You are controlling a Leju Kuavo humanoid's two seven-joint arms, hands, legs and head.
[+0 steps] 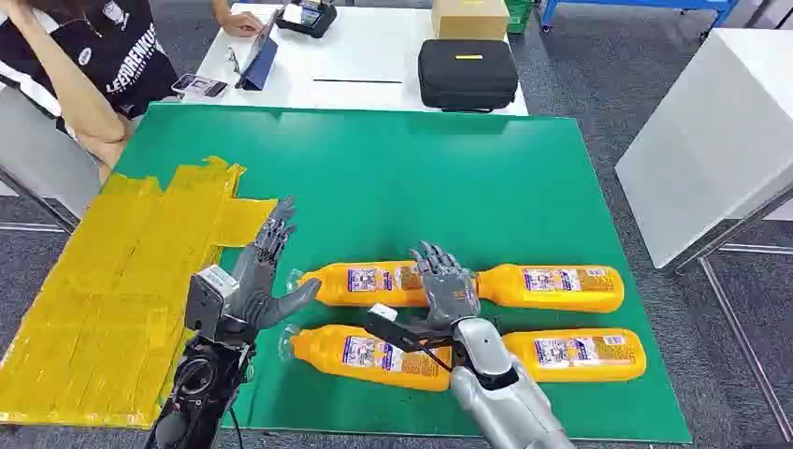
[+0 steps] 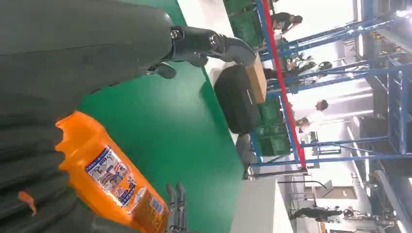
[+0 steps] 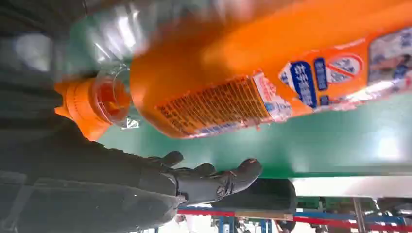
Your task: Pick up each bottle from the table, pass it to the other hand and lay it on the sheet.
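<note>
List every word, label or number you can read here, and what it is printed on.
"LEEDRENKUS", as near as it reads: white letters on the person's dark shirt.
Labels on the four orange bottles: blue, red and white print, too small or blurred to read.
Phone and black device screens: too small to read.

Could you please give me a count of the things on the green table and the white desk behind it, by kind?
Orange bottles: 4
Yellow sheet: 1
Black case: 1
Cardboard box: 1
Phone: 1
Blue tablet: 1
Black device: 1
Total: 10
</note>
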